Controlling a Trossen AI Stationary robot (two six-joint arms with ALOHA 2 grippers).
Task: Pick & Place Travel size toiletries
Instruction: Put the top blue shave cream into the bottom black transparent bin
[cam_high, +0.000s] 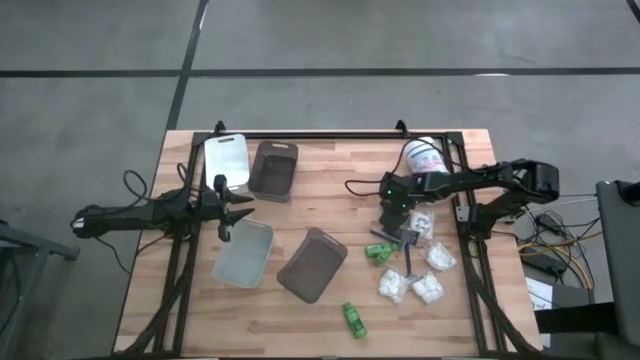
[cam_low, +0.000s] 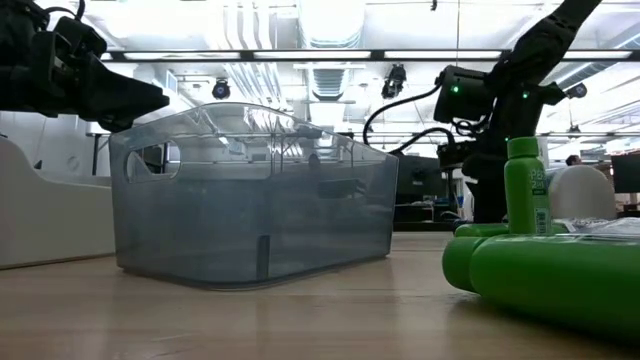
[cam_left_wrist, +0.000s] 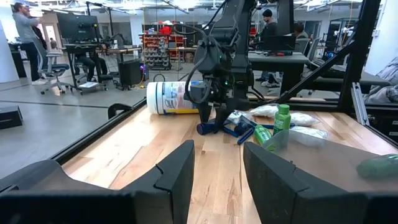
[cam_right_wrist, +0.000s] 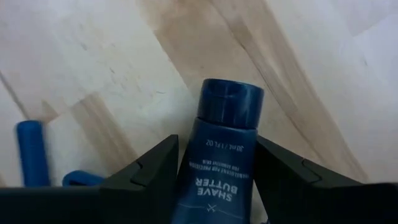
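My right gripper (cam_high: 397, 222) points steeply down over the toiletries at the table's right. A dark blue tube marked SHAVE BUTTER (cam_right_wrist: 217, 155) lies between its open fingers, cap (cam_right_wrist: 231, 102) away from the wrist. Two more blue sticks (cam_right_wrist: 31, 152) lie beside it on the wood. Green bottles (cam_high: 378, 250) (cam_high: 354, 320) and white packets (cam_high: 440, 257) (cam_high: 392, 287) lie around. One green bottle (cam_left_wrist: 282, 119) stands upright. My left gripper (cam_left_wrist: 217, 168) waits open and level at the table's left, touching nothing. My right gripper has one finger (cam_right_wrist: 152, 177) on each long side of the blue tube's body (cam_right_wrist: 211, 177), just behind the cap, coming from above and lying across the tube. I cannot tell whether the fingers touch the tube, or whether it rests on the table.
A white tub with a blue label (cam_high: 425, 155) lies on its side behind the right gripper. A white tray (cam_high: 226, 160), a dark grey tray (cam_high: 273, 168), a pale clear tray (cam_high: 243, 253) and a brown tray (cam_high: 312, 264) stand left of centre. Bare wood (cam_high: 330, 200) lies between them.
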